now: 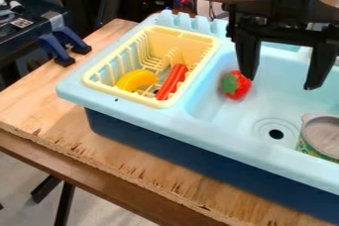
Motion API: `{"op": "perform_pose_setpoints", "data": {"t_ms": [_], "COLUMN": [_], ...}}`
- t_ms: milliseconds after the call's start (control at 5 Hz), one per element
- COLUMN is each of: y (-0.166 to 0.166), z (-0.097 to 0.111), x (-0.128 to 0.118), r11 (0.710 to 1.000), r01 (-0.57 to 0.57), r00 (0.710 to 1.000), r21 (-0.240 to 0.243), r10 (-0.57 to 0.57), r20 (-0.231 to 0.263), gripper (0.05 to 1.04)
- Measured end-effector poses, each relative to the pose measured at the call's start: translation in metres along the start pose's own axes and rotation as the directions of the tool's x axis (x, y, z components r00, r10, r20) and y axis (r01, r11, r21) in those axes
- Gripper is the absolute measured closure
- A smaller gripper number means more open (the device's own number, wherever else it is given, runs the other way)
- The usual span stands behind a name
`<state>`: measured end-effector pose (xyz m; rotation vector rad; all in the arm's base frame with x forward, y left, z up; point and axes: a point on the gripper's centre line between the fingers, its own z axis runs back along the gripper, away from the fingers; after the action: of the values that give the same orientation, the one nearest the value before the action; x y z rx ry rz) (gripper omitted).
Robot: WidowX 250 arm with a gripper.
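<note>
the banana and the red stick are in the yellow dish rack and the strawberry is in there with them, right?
No, the strawberry is not in the rack: the camera view shows it in the sink basin. The banana and the red stick are in the yellow dish rack.

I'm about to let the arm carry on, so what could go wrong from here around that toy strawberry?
The open tool has one fingertip beside the strawberry in this view, so coming straight down might nudge it instead of straddling it. Being rounded, the strawberry could then roll toward the drain. A low sweep that way might also bump the can.
</note>
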<state>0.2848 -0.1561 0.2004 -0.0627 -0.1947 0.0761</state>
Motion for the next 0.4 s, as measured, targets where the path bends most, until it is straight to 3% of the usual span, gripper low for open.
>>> {"op": "perform_pose_setpoints", "data": {"t_ms": [200,400], "y": [0.001,0.011], "z": [-0.01,-0.013], "x": [-0.002,0.029], "r11": [1.0,0.998], "r01": [0.0,0.053], "r00": [1.0,0.999], "r21": [0.019,0.038], "r10": [0.0,-0.053], "r20": [-0.028,-0.006], "gripper": [0.081,0.081]}}
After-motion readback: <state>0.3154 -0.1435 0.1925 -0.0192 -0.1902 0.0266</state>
